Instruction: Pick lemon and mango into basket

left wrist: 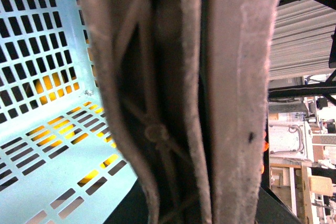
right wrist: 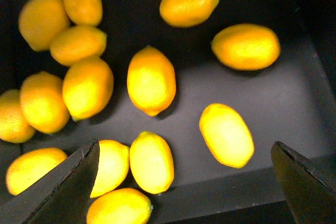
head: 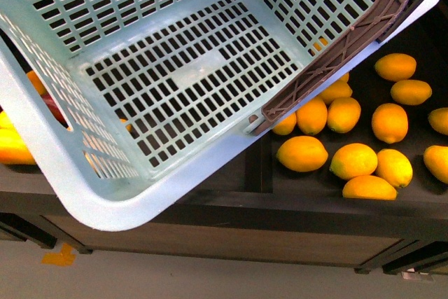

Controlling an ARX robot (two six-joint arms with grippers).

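Finding the basket [head: 105,194] filling the upper left of the front view, tilting and showing a bare slotted floor. Seeing its brown handle [head: 336,54] slanting down the right side, crossing in front of a few of the lemons [head: 302,153]. Finding more of them spreading over the dark shelf [head: 308,190] to the right, all lying outside the basket. Catching a red-orange fruit [head: 50,108] peeking from behind the left wall, too hidden for naming. Seeing neither arm here.

Turning to the left wrist view: getting the handle, pressing close and blurry against the lens, plus a stretch of lattice wall with yellow glowing through the slots. Seeing the left pincer's dark fingertips at the bottom, on either side of the handle.

Turning to the right wrist view: gaining what the front view is lacking, namely the right pincer [right wrist: 184,148], with two dark fingertips standing wide apart, gaping and holding nothing. Hanging above the lemons, touching none. Looking down on loose yellow fruit lying on the dark surface, some touching neighbours, others lying apart. Missing the basket entirely here.
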